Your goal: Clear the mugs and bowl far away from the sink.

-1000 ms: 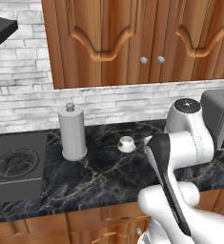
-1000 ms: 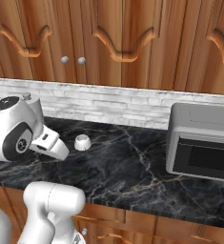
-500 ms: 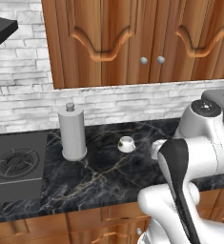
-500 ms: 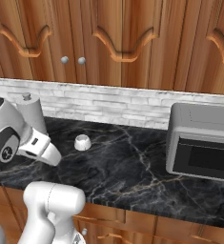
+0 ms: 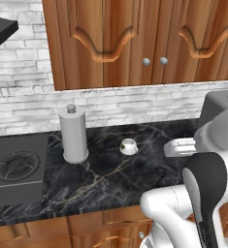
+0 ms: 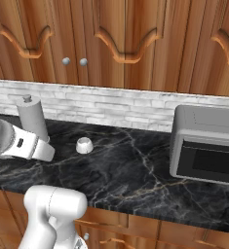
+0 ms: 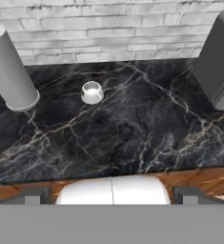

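A small white mug [image 5: 128, 146] [image 6: 84, 145] [image 7: 92, 92] stands alone on the black marble counter [image 5: 110, 179], a short way right of a grey paper towel roll [image 5: 73, 134]. My gripper [image 7: 112, 195] is open, its fingertips [image 7: 35, 195] wide apart with nothing between them. It hangs back over the counter's front edge, well short of the mug, which lies ahead and to the left in the hand view. The bowl and the sink are out of view.
A grey microwave [image 6: 206, 143] [image 7: 218, 62] stands at the counter's right end. A black stove top [image 5: 16, 167] lies at the left, past the paper towel roll [image 6: 32, 116] [image 7: 8, 71]. Wooden cabinets [image 5: 135, 38] hang above a white brick backsplash.
The arm has swung back from the mug, rightward in the left base view and leftward in the right base view. The mug and the other things have not moved.
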